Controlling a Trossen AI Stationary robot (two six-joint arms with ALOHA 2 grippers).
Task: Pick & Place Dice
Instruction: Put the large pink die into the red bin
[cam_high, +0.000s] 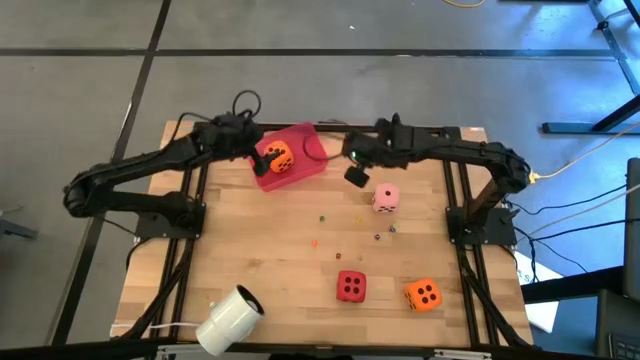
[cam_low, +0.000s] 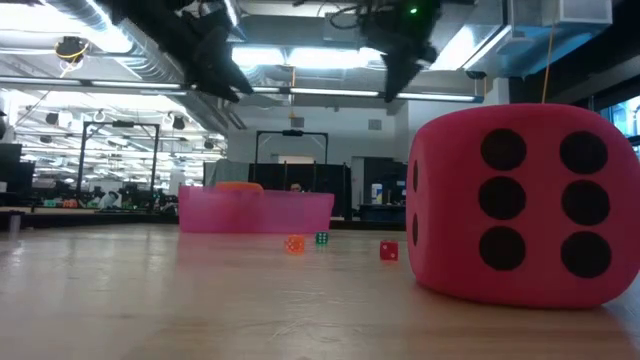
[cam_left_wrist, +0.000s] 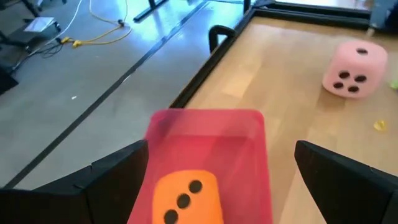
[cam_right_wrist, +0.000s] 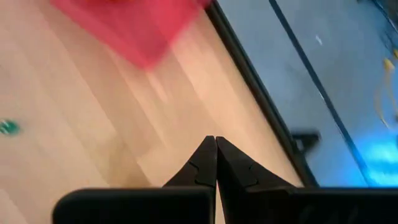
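At the tabletop's far edge, one orange die (cam_high: 279, 156) lies in the red tray (cam_high: 302, 141) under the wide-open, empty left gripper (cam_high: 262, 158). Next looks like the pink die (cam_high: 386, 198) near the pinched-shut, empty right gripper (cam_high: 355, 176), which must open first

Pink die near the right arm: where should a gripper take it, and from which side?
Come straight down on the pink die and close across two opposite flat side faces. It sits flat and alone on the table, clear of the red tray, so either pair looks reachable.
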